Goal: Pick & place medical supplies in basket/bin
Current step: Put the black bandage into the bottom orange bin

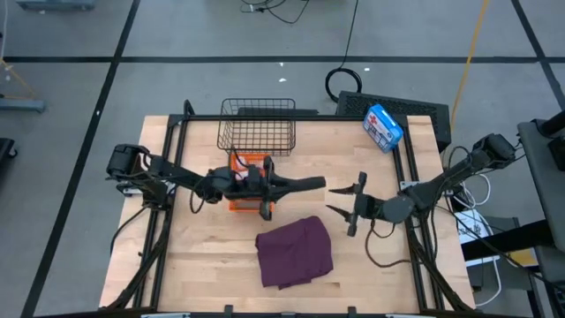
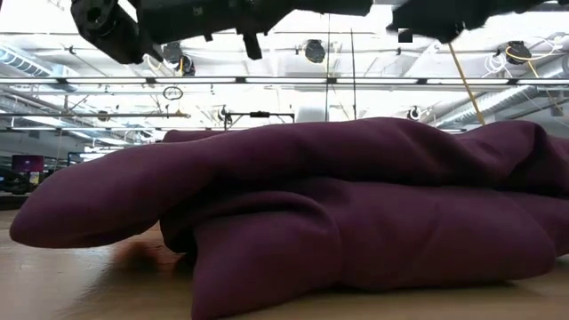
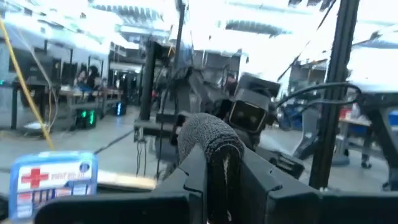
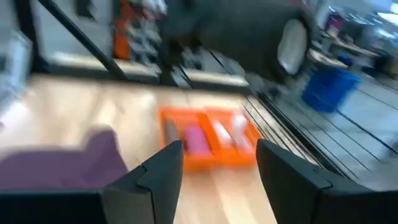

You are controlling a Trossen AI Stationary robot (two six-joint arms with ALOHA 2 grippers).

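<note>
Overhead, item by item. Left gripper (image 1: pixel 316 184): reaching across mid-table, fingers closed; the dark tip looks to carry something, but this view alone does not settle it. Right gripper (image 1: pixel 350 205): facing it just beside, fingers spread, nothing between them. Purple-maroon cloth (image 1: pixel 295 251): crumpled on the bare wood at the table's near side, between the arms. Orange bin (image 1: pixel 238 205): mostly under the left arm, only slivers showing, contents unreadable here. Wire basket (image 1: pixel 257 128): at the far edge, just beyond the bin; nothing lies in it. Blue-and-white box (image 1: pixel 383 125): at the far right corner, not part of the job.

Low view. The cloth (image 2: pixel 338 222) fills the frame: soft, limp, lightly folded. Judged light but floppy; a pinch on a raised fold near the middle would gather most of it, and trailing corners may drag. A blurred brownish smear by its lower left edge cannot be identified. The arms show only as dark shapes along the top.

Left wrist view. Black roll (image 3: pixel 210 138): clamped between the left fingers, textured wrap, probably light, slightly squashy and grippy. The box (image 3: pixel 55 180) shows beyond.

Right wrist view. Right fingers (image 4: pixel 163 167) stand apart and bare. The bin (image 4: pixel 209 144) lies ahead holding a pink roll (image 4: pixel 196 140) in one compartment and pale items in the other, too blurred to count. Cloth corner in view; a blurred dark arm crosses above.
</note>
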